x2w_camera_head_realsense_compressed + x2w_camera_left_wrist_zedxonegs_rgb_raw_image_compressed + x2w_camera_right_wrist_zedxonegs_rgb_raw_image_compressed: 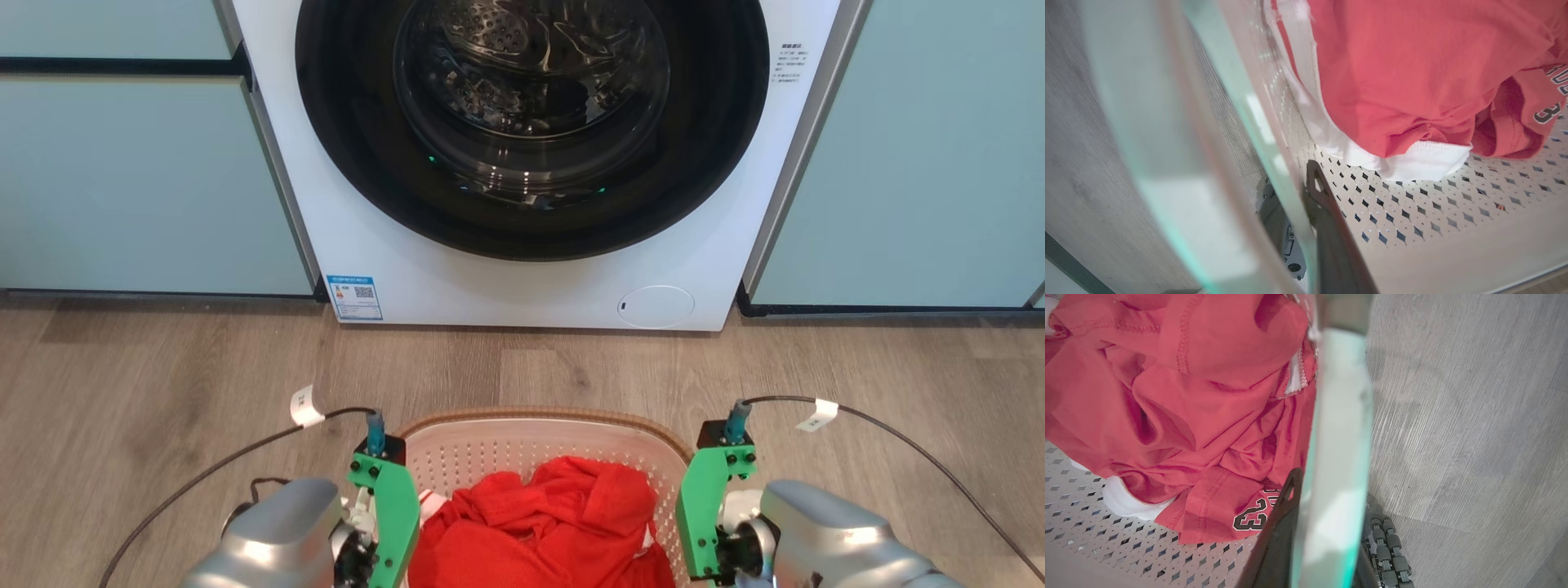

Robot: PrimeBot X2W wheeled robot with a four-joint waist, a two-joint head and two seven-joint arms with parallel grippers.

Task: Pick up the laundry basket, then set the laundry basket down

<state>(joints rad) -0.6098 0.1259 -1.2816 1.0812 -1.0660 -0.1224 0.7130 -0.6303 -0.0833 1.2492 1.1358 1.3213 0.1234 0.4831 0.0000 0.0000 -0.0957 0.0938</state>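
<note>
Pinching side walls of the laundry basket (490, 453) with left claw (1292, 183) and right claw (1331, 490), one finger inside, one outside. Inside, red clothes (555, 523) heaped. Past the brown far rim, open floor (163, 392), then washing machine (694, 269).

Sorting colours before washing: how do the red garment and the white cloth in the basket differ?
The red garment is the bigger heap and lies on top; the white cloth only peeks out beneath it. The red garment bears a printed 23; the white cloth shows no print. Both lie crumpled in the laundry basket.
</note>
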